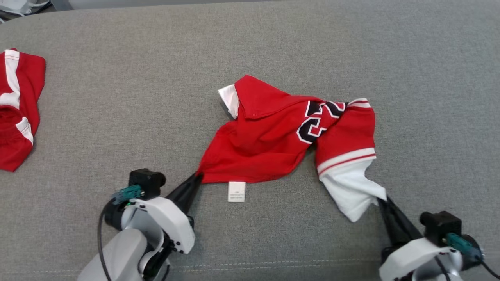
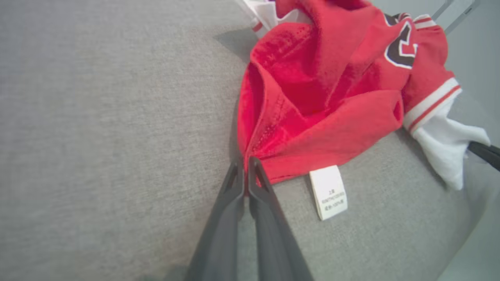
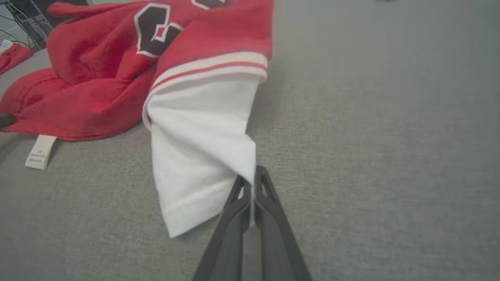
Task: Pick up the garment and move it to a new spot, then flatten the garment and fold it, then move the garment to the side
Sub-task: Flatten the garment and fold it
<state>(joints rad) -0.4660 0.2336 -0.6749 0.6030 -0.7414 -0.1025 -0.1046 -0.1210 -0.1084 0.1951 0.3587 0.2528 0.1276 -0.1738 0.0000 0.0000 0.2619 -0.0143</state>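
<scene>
A red garment with a black-and-white number, white striped trim and a white sleeve lies crumpled in the middle of the grey cushion. My left gripper is shut on its red lower-left corner; the left wrist view shows the fingertips pinching the red hem of the garment where the left gripper meets it. My right gripper is shut on the white sleeve's edge, seen up close where the right gripper clamps the white cloth of the garment. A white care label hangs from the hem.
A second red-and-white garment lies at the far left of the grey cushion. The cushion's front seam runs beneath my arms, and its back edge lies along the top of the head view.
</scene>
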